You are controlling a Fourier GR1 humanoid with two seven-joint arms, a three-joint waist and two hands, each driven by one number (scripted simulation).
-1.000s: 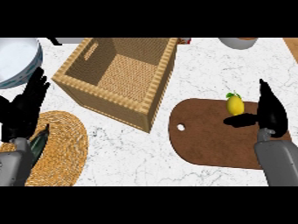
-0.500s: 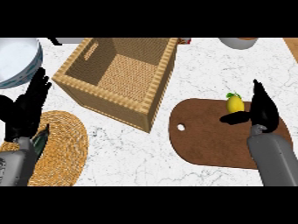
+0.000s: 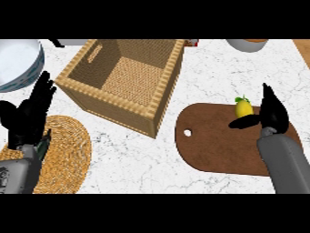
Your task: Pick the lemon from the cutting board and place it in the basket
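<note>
A yellow lemon (image 3: 244, 107) with a green stem lies on the far part of the brown cutting board (image 3: 214, 143) at the right. My right hand (image 3: 271, 113) stands open just right of the lemon, fingers straight and pointing away, thumb stretched out below the fruit; whether it touches is unclear. The square wicker basket (image 3: 93, 88) sits in the middle, left of the board, with nothing in it. My left hand (image 3: 26, 118) rests open at the left, fingers up, over a woven mat.
A round woven placemat (image 3: 67, 152) lies under the left forearm. A large white bowl (image 3: 6, 63) stands at the far left. Another bowl (image 3: 247, 44) shows at the far edge on the right. A wooden floor shows beyond the counter at the right.
My right hand has barely moved and still stands beside the lemon. The left hand shifted only slightly. The lemon has not moved.
</note>
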